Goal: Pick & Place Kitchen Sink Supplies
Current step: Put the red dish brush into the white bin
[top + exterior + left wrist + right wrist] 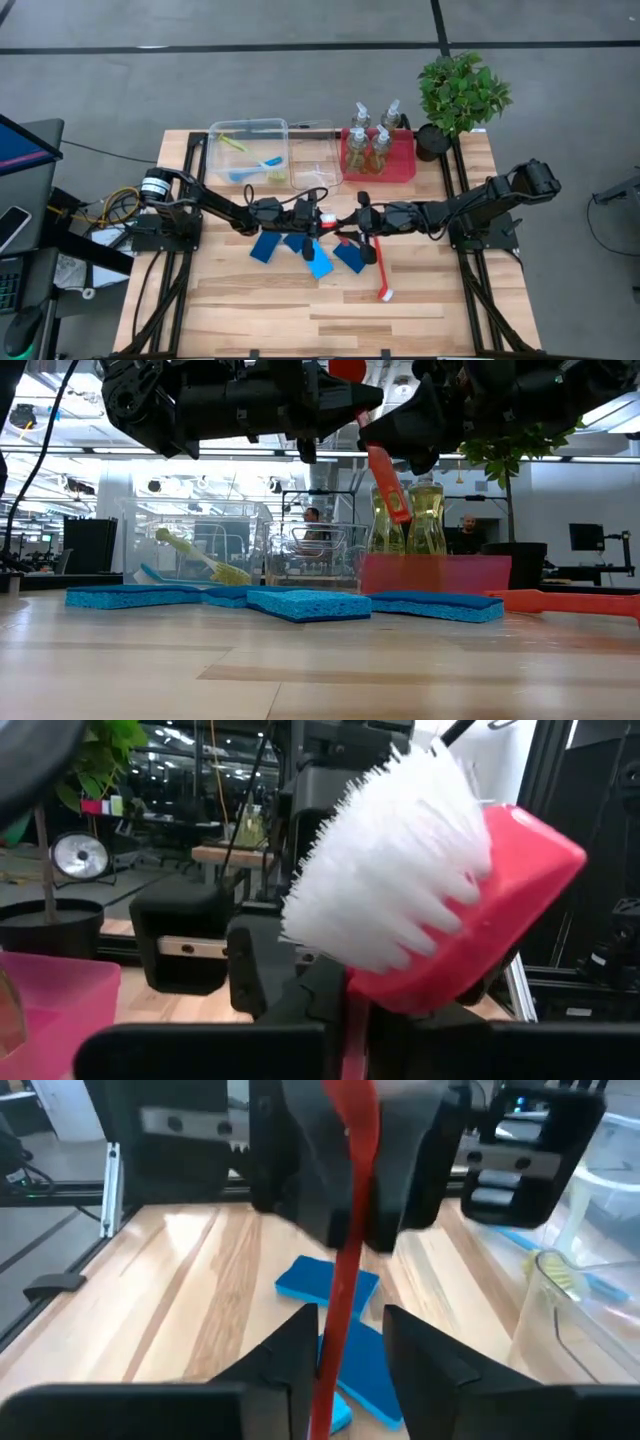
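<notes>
Table: pale wood table [420,300], open workroom behind.
Red brush: red brush [388,485] held in the air above the blue sponges [320,262] at table centre, bristle head at nine o'clock.
Left end effector: left end effector [318,218] clenched on the brush near its head.
Right end effector: right end effector [352,222] loosened, fingers either side of the handle.
Risk: brush may tilt or drop if the single grip is weak.
Arms: both stretched low, meeting nose to nose at centre.
</notes>
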